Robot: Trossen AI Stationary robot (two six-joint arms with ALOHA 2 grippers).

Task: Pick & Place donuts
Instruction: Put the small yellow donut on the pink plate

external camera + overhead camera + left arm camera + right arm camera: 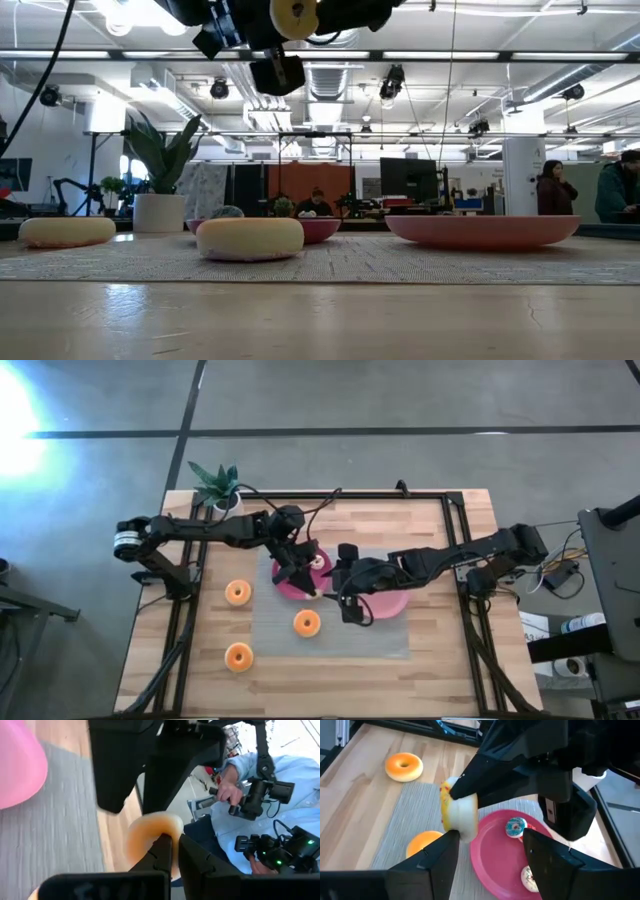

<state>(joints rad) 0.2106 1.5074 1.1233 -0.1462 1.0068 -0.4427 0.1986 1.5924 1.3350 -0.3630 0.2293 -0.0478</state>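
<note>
My left gripper (pixel 175 842) is shut on a cream and yellow donut (pixel 457 812), held in the air over the near edge of a pink plate (pixel 495 862). That plate holds three small iced donuts (pixel 515 826). My right gripper (pixel 490 850) stands open just beside the held donut, its fingers on either side of the plate's edge and touching nothing. Three orange donuts (pixel 238 593) (pixel 306 623) (pixel 238 657) lie flat on the table at the left. In the low view the held donut (pixel 293 15) shows high above the table. My left gripper pinches the donut's rim (pixel 451 795) between its two shut fingers (pixel 162 850). The fingers slant down from the table's left. The donut stands on edge, lifted clear, hanging below the fingertips over the grey mat and the plate's edge.
A second pink plate (pixel 392 603) lies under my right arm. A grey mat (pixel 270 635) covers the table's middle. A potted plant (pixel 217 485) stands at the far left corner. A black frame (pixel 455 540) runs round the table. A person (pixel 260 795) shows beyond the table.
</note>
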